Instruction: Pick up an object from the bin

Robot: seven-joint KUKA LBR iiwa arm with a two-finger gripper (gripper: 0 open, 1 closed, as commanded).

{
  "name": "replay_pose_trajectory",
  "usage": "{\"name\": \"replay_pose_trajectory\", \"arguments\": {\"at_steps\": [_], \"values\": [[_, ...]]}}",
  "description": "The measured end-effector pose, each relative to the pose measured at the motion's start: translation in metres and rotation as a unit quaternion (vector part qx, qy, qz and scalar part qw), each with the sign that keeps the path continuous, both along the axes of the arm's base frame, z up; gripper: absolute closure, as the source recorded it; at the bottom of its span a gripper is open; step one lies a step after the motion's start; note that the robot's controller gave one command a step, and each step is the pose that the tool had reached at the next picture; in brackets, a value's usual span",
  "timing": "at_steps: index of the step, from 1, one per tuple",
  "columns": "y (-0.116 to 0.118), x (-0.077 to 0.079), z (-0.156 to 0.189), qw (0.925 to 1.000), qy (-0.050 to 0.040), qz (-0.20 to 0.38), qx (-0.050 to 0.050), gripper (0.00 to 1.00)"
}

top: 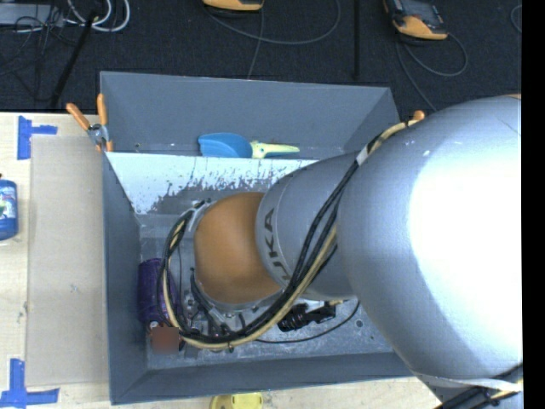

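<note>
My gripper (213, 319) is low in the bin's front left part, and just a dark piece of its body shows under the arm's orange cover. A purple cylindrical thing (152, 290) lies right beside it, along the left wall. A small reddish-brown block (164, 338) sits in the front left corner, just left of the gripper. A black ridged thing (303, 316) lies on the floor to the gripper's right.
A blue scoop-shaped thing (225, 146) with a yellow-green handle (277, 151) rests against the bin's back wall. The arm and its cables cover most of the bin's middle and right side.
</note>
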State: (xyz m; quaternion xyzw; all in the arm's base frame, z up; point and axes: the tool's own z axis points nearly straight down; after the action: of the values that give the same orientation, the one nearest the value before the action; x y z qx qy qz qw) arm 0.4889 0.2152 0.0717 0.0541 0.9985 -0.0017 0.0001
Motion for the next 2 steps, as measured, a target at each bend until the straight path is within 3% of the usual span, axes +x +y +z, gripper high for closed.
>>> {"name": "replay_pose_trajectory", "arguments": {"at_steps": [1,2], "values": [[0.0,0.0,0.0,1.0,0.0,-0.001,0.0,1.0],[-0.004,0.006,0.052,1.0,0.0034,-0.001,0.0,1.0]]}}
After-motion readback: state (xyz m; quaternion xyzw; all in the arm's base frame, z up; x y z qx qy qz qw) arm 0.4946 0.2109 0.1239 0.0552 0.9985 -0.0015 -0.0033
